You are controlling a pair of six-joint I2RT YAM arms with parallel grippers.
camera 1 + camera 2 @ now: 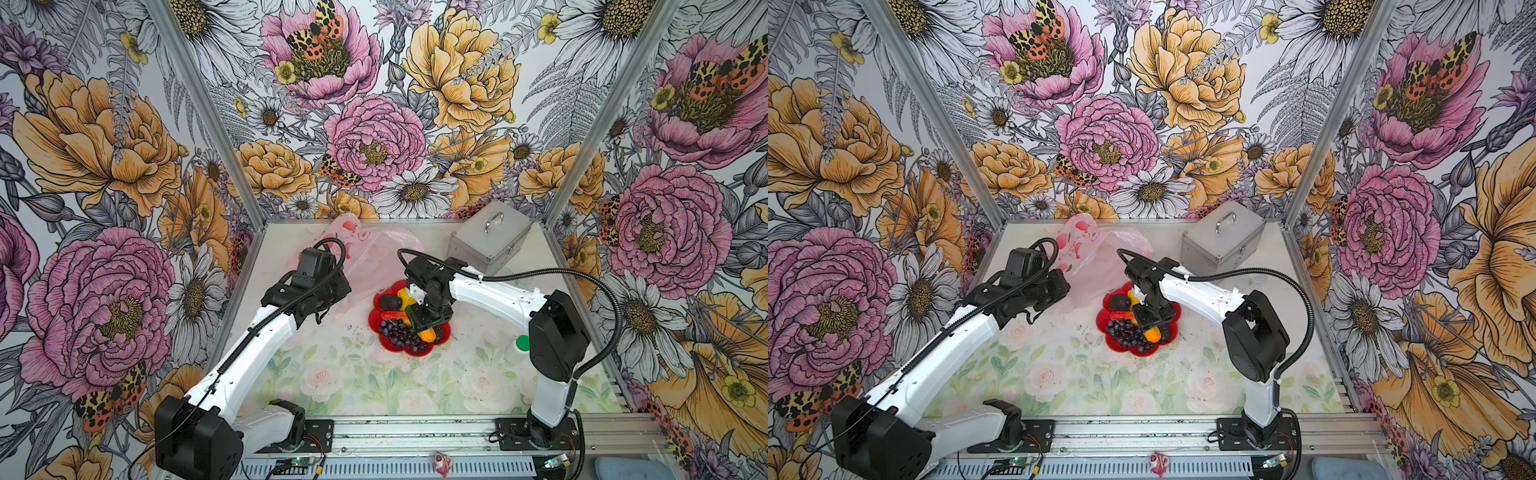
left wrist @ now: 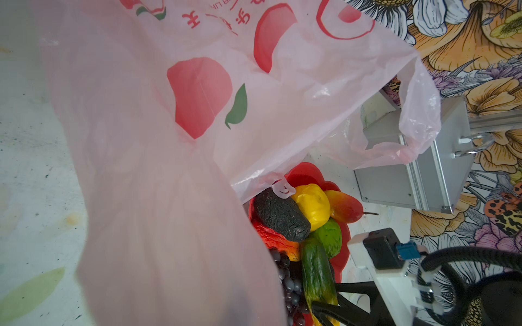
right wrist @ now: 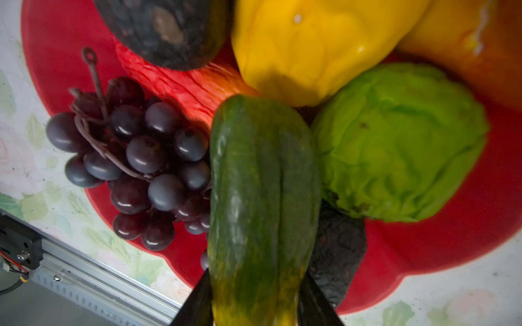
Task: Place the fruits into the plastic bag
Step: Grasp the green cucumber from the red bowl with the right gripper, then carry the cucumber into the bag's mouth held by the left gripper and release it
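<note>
**A:** Where do we have the plastic bag [image 2: 254, 93]?

**B:** At the back of the table [image 1: 365, 386], behind the red plate [image 3: 437, 254] and left of the silver case [image 1: 490, 241]. Our left gripper [image 1: 334, 291] is clenched. Pink film bunches right over its camera with a handle loop hanging free, so we read it as gripping the bag, though the film hides its fingers.

**A:** And our right gripper [image 3: 257, 282]?

**B:** It is down on the plate. Its black fingers [image 3: 197, 302] press against both sides of the green-orange mango [image 3: 262, 183], which lies between the grape bunch [image 3: 147, 158] and the green bumpy ball [image 3: 401, 141].

**A:** What else do we see on the plate?

**B:** We see the yellow lumpy fruit [image 3: 305, 50], with a dark avocado [image 3: 163, 28] beside it. A second avocado [image 3: 339, 248] is tucked against the mango.
</note>
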